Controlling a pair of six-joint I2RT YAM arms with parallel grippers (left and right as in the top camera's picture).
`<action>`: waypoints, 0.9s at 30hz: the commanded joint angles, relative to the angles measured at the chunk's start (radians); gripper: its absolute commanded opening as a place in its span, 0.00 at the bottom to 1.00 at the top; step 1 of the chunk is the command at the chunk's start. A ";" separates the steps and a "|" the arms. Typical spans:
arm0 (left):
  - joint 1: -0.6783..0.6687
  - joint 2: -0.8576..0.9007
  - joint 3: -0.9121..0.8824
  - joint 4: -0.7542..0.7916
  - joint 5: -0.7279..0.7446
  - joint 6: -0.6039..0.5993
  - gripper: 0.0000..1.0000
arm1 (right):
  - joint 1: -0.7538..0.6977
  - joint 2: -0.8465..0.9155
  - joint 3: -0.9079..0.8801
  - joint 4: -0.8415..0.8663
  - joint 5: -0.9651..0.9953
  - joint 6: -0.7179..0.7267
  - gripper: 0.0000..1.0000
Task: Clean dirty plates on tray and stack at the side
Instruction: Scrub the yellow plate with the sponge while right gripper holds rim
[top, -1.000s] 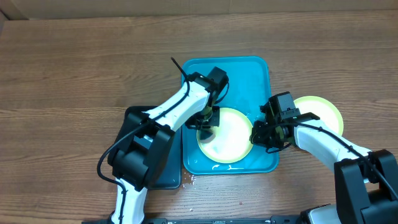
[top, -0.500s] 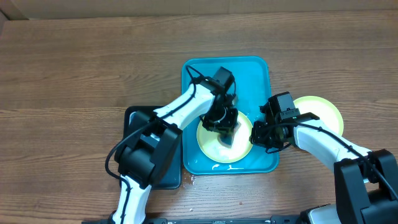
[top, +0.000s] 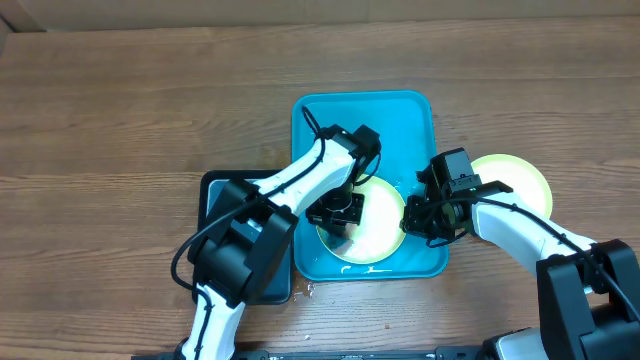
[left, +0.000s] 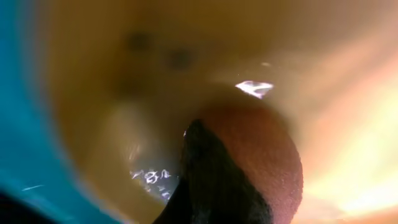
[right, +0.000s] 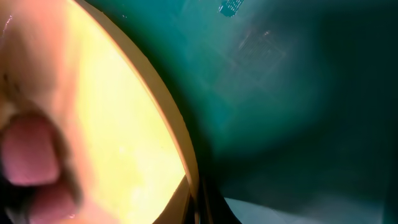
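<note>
Turquoise tray (top: 410, 115): sits mid-table (top: 120, 120), closer to the edge on the robot's side than to the far edge.
Plate on tray (top: 380, 225): one yellow-green-rimmed plate lies flat in the tray's near half, and it looks to be the one being cleaned.
Left tool (top: 337, 213): down on the left part of that plate's pale centre. The wrist view is a blur of plate with a dark shape in front, so I cannot tell whether the fingers are spread or pinching a wiper.
Right tool (top: 422, 218): at the plate's right rim, likely steadying it. The wrist view shows the fingertips at the rim, too blurred to tell spread from pressed together.
Side plate (top: 525, 175): off the tray, on the table toward the right edge, partly under the right arm. It is probably the start of the stack.
Third plate: not made out; it may lie under another.
Dark tray (top: 272, 287): touches the turquoise tray's left side, mostly hidden by the left arm.
Progress: judged about midway. At least one plate is set aside, one is under cleaning, and moving it onto the side plate remains.
</note>
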 joint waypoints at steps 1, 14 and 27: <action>0.045 0.033 -0.013 0.004 -0.429 -0.087 0.04 | 0.002 0.032 -0.013 -0.013 0.050 -0.002 0.04; 0.092 0.035 0.016 0.257 0.054 -0.014 0.04 | 0.002 0.032 -0.013 -0.018 0.051 -0.003 0.04; 0.040 0.060 0.007 0.424 0.536 0.153 0.04 | 0.002 0.032 -0.013 -0.016 0.051 -0.002 0.04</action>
